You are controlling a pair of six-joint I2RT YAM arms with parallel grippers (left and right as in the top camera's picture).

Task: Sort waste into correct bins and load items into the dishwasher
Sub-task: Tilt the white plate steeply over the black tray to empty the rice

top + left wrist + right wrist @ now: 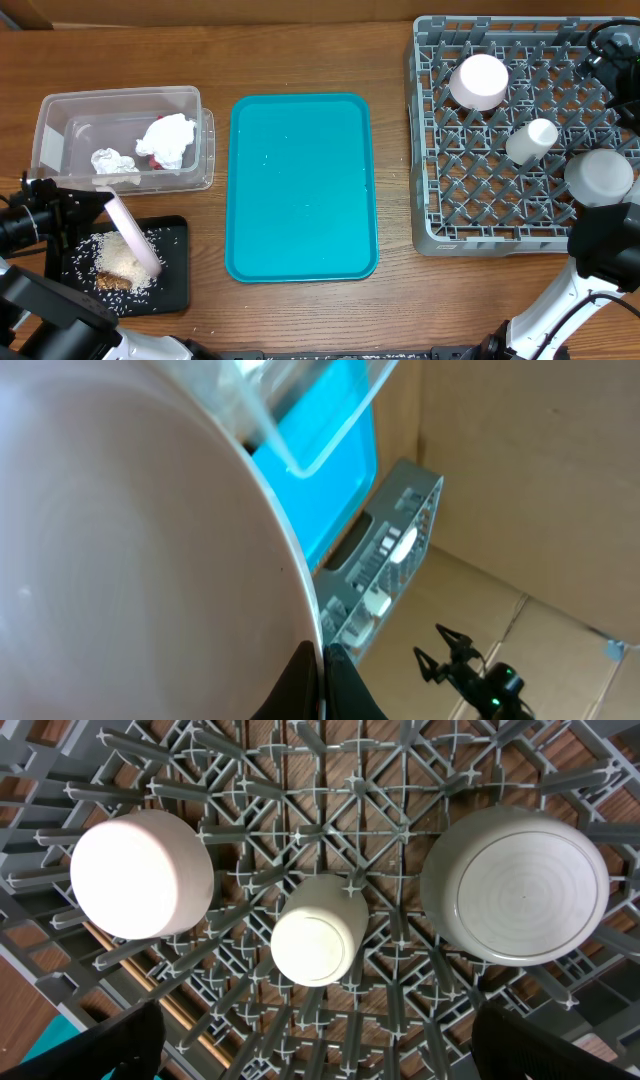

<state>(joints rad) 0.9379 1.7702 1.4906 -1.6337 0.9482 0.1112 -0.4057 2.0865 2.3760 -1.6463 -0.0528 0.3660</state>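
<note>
My left gripper [103, 197] [322, 660] is shut on the rim of the round pinkish-white plate [135, 235] [130, 540]. It holds the plate steeply tilted over the black tray [176, 272], where white rice grains [125, 260] and a small brown scrap [107, 281] lie. Behind it, the clear tub [120, 95] holds two crumpled white tissues [168, 138] and a red wrapper [150, 160]. In the grey dish rack [425, 240] [400, 970] a pale pink bowl [478, 80] [140, 875], a white cup [532, 140] [318, 935] and a larger whitish bowl [600, 178] [520, 885] stand upside down. My right gripper [320, 1045] hangs open above them, holding nothing.
A large teal serving tray [300, 190] [330, 470] lies between the tub and the rack, with nothing on it. The right arm's black body [600, 250] overlaps the rack's near right corner. Cardboard walls stand beyond the table in the left wrist view.
</note>
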